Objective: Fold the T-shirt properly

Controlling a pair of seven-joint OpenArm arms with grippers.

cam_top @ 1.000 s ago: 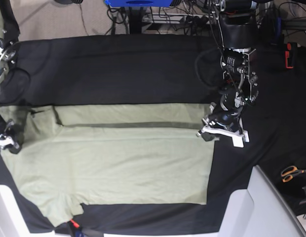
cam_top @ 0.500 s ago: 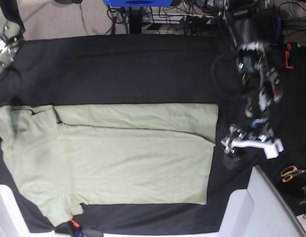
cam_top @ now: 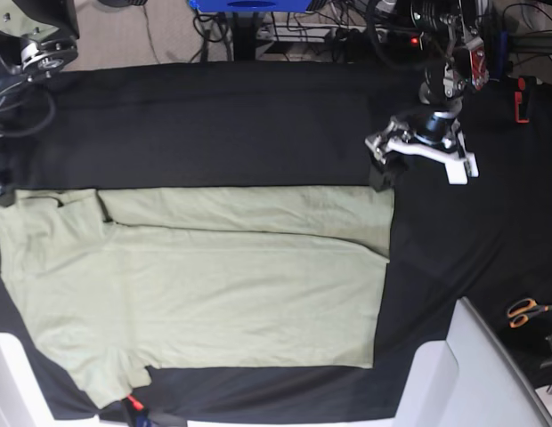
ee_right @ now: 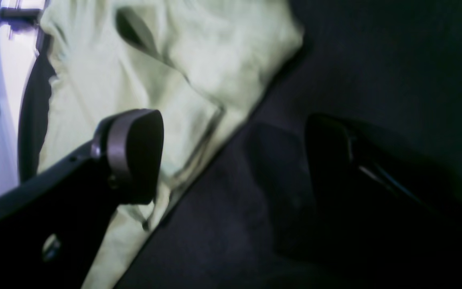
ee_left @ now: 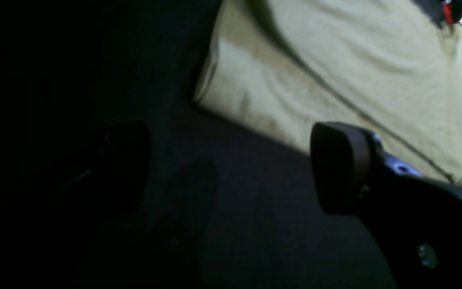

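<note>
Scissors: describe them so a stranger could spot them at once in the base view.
Start from the black cloth covering the table and follow it to its right edge, past the pale green T-shirt. The scissors lie there, beside a pale grey surface. Their orange handles are the only orange thing on that side.

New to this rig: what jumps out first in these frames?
The pale green T-shirt spread flat across the black cloth, its upper long edge folded over into a band. Next, the left pincer hanging open above the shirt's upper right corner, holding nothing. Small extra: orange-handled scissors at the far right edge.
</note>
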